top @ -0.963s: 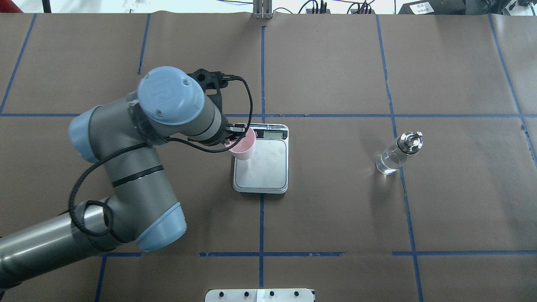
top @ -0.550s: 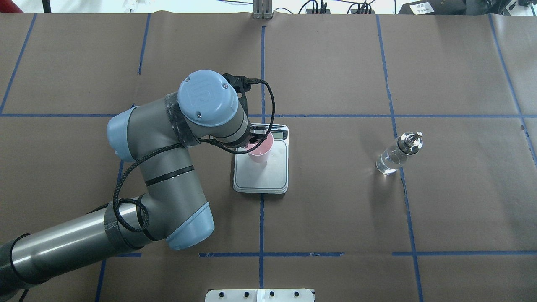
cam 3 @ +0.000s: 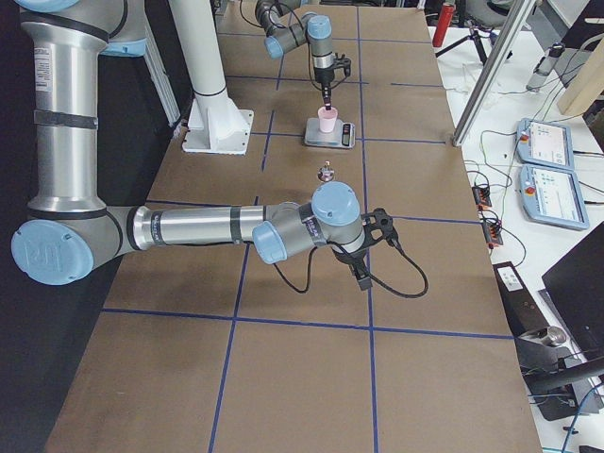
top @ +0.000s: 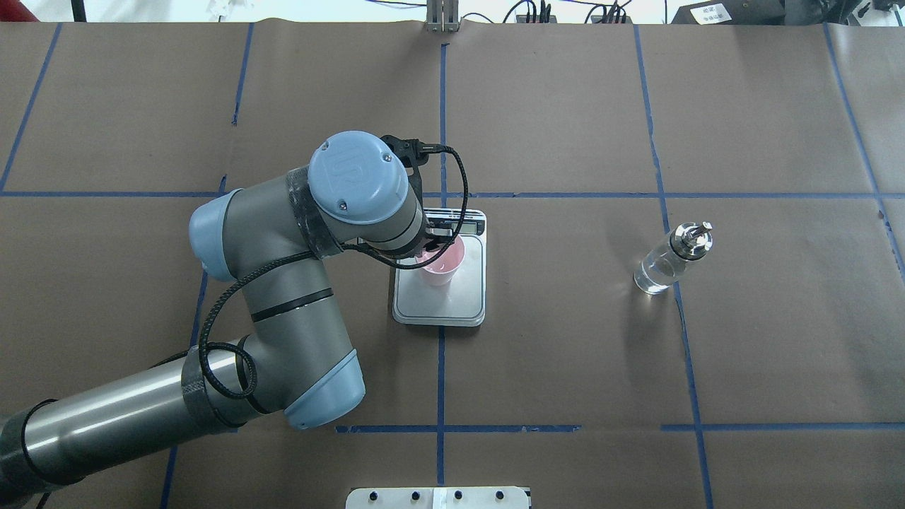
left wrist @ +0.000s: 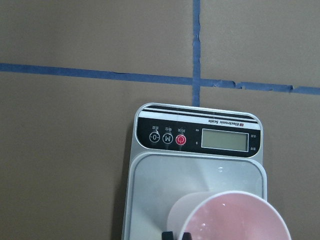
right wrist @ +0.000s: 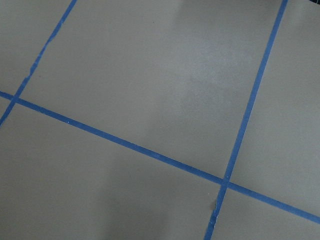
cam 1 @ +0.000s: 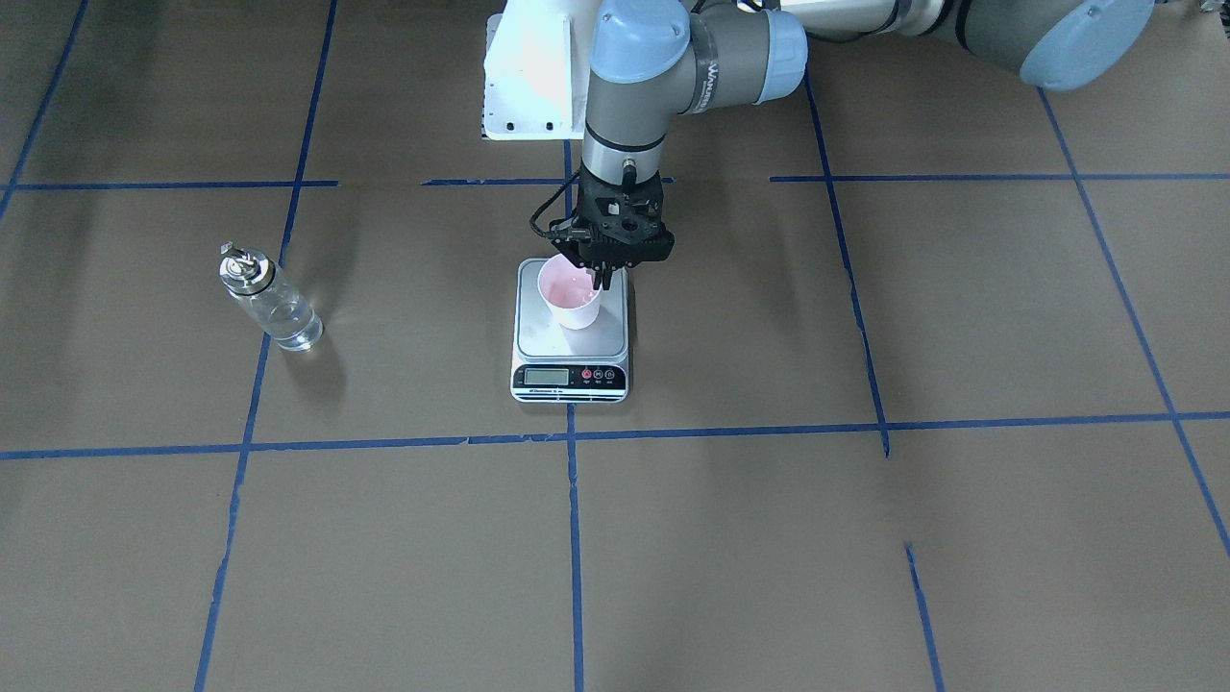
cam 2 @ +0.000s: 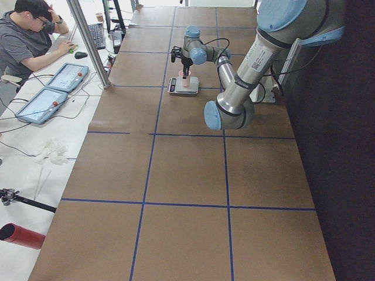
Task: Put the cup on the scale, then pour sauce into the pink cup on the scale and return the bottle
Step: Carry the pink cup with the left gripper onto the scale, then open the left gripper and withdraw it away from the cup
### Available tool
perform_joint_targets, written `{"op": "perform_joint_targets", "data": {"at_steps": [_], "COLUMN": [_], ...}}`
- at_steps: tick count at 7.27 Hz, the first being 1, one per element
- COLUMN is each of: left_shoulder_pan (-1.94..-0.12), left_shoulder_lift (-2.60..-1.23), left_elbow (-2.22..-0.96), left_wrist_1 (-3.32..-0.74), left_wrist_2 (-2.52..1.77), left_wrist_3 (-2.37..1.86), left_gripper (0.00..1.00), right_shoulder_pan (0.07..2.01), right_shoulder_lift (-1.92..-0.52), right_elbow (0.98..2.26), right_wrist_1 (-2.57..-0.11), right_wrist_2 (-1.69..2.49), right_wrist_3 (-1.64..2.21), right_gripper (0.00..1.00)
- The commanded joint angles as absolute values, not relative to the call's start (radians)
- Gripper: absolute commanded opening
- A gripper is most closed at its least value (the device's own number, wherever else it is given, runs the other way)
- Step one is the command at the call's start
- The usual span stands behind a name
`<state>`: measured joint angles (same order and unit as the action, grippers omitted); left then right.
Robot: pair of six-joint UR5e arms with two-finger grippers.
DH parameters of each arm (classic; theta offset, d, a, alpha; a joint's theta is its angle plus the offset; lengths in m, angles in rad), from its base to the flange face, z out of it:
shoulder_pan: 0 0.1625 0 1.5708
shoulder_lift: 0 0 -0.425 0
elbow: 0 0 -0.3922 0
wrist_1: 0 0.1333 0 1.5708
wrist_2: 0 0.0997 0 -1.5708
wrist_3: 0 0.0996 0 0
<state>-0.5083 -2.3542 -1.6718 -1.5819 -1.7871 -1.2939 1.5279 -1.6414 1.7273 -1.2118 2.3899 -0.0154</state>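
The pink cup [cam 1: 572, 296] stands upright over the back half of the scale's silver plate [cam 1: 538, 336], its base at the plate. My left gripper [cam 1: 601, 279] comes straight down and is shut on the cup's rim, on the left side. In the left wrist view the cup [left wrist: 235, 220] is at the bottom edge, below the scale's display strip [left wrist: 200, 139]. The clear glass bottle [top: 668, 260] with the clear sauce stands upright far to the right of the scale [top: 442, 304]. My right gripper [cam 3: 363, 274] shows only in the exterior right view; I cannot tell whether it is open or shut.
Brown paper with blue tape lines covers the table [top: 565, 353]. A white mounting plate [cam 1: 528, 77] sits at the robot's side. An operator and tablets [cam 2: 53, 88] are beyond the far table edge. The right arm [cam 3: 217, 226] hovers over the table's right end.
My left arm has carried the cup rightwards from the scale's left edge to over the plate. The bottle has not moved.
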Motion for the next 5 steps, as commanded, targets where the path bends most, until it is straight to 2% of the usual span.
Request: {"op": "perform_joint_targets", "data": {"at_steps": [1, 2, 3, 5], "left_shoulder_pan": [-0.508, -0.509, -0.526, -0.622], "left_shoulder_lift": [-2.350, -2.346, -2.332, -2.124], "left_elbow": [-1.672, -1.687, -1.728, -1.994], "left_wrist_1": [-1.588, -1.585, -1.568, -1.498], "left_wrist_2": [-1.787, -1.784, -1.790, -1.795], "left_wrist_3": [-1.292, -1.283, -1.210, -0.936], "left_gripper": [0.64, 1.00, 1.00, 1.00], "right_shoulder_pan": [1.528, 1.528, 1.528, 1.528], "right_shoulder_lift": [-1.641, -1.641, -1.640, -1.640], "right_elbow": [1.727, 1.727, 1.729, 1.741], "right_wrist_1": [-1.212, -1.212, -1.212, -1.209], "right_wrist_2": [2.390, 2.390, 2.391, 2.439], "right_wrist_3": [-0.015, -0.015, -0.003, 0.058], "right_gripper": [1.00, 1.00, 1.00, 1.00]}}
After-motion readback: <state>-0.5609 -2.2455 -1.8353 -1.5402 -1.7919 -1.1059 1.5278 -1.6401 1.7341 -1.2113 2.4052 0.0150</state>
